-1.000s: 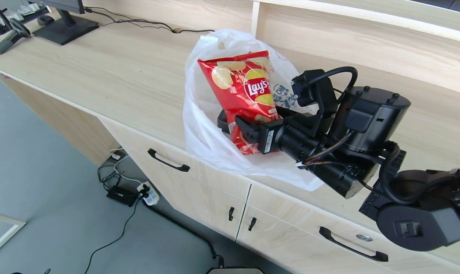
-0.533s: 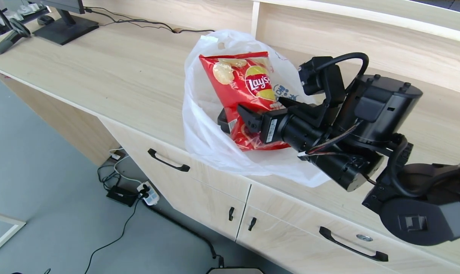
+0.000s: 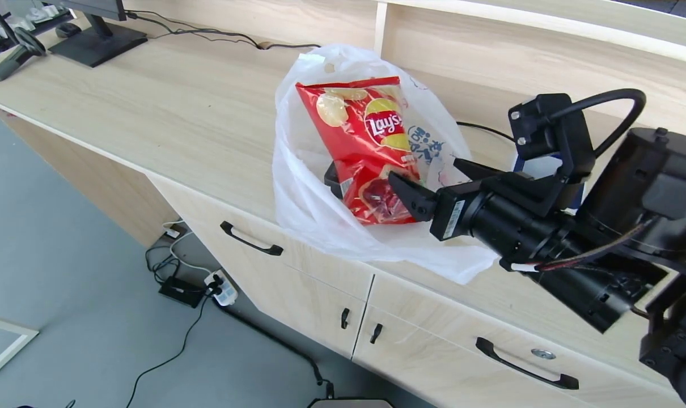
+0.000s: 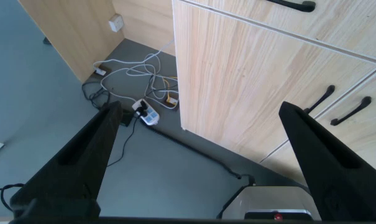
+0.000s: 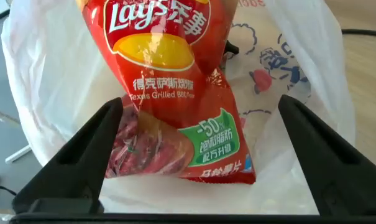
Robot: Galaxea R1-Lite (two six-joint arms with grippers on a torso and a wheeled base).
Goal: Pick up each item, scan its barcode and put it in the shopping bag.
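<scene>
head view: right gripper [image 3: 422, 171] spread empty at 4 o'clock of chips bag [image 3: 365, 136]; pull back straight, avoiding snagging the shopping bag [image 3: 304, 195].

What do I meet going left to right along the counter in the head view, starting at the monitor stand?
monitor stand → chip bag, sitting in the shopping bag → right gripper, open, with its fingertips at the chip bag's lower corner.

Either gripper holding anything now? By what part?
Nothing held. Right gripper open, facing chips in bag; left gripper open, empty.
</scene>
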